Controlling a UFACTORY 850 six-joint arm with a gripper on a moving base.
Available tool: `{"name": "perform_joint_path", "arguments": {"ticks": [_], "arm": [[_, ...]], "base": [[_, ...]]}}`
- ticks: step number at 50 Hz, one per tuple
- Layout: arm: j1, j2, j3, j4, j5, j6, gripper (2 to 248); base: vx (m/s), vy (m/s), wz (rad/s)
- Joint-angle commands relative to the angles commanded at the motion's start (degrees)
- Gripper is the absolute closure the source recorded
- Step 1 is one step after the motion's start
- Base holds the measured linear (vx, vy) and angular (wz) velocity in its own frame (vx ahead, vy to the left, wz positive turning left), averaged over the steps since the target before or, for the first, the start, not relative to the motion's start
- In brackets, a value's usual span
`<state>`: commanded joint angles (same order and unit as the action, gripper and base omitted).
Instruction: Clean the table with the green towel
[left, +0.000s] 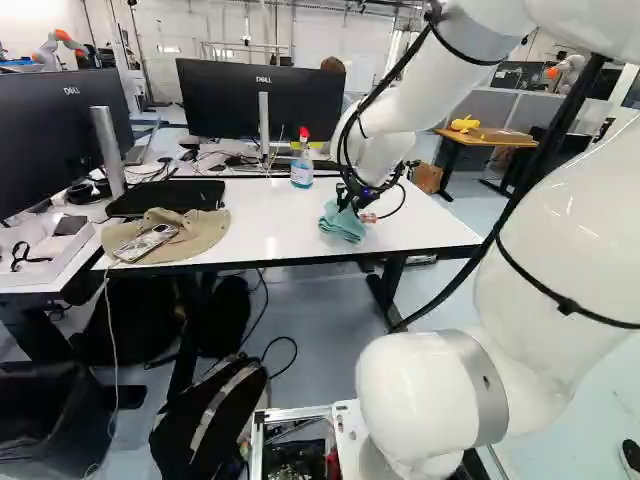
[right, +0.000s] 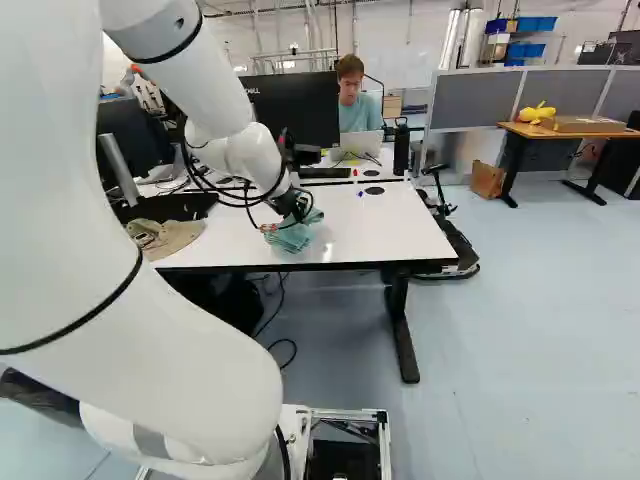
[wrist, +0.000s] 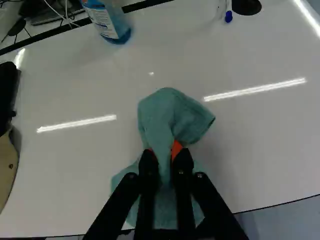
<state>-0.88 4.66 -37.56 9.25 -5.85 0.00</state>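
Room: grey partitions (right: 565, 90) are standing behind the white table (left: 270, 215), and a dark monitor (left: 262, 100) is rising beyond its far side.
Claw: the claw (wrist: 165, 154) is closing on the green towel (wrist: 172, 112), its two fingers pinching a bunched fold between them.
Towel: it is touching the tabletop near the front edge; the middle grip is leaving loose cloth spreading ahead and beneath, probably to serve as the wiping pad.
Spray bottle: the spray bottle (left: 302, 170) is standing upright towards the back, apart from the towel, presumably leaving the front free for strokes.
Hat: the tan hat (left: 190, 235) is lying beside a black case (left: 168, 198), likely limiting any sweep that way.
Hidden: the fingers are covering part of the fold, and the towel is concealing its own underside, so how flat it is pressing, I cannot tell.
Cut off: the wrist view is cropping the bottle's top and most of the hat.
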Motion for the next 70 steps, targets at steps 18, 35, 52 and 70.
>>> {"name": "perform_joint_path", "arguments": {"ticks": [18, 35, 52, 70], "arm": [[0.6, 1.9, 0.1, 0.0, 0.0, 0.0, 204], [4.2, 2.7, -0.8, 0.0, 0.0, 0.0, 204], [7.8, 2.0, -1.4, 0.0, 0.0, 0.0, 204], [11.7, 1.4, -2.1, 0.0, 0.0, 0.0, 204]], "base": [[0.0, 0.0, 0.0], [0.0, 0.0, 0.0], [0.0, 0.0, 0.0], [0.0, 0.0, 0.0]]}}
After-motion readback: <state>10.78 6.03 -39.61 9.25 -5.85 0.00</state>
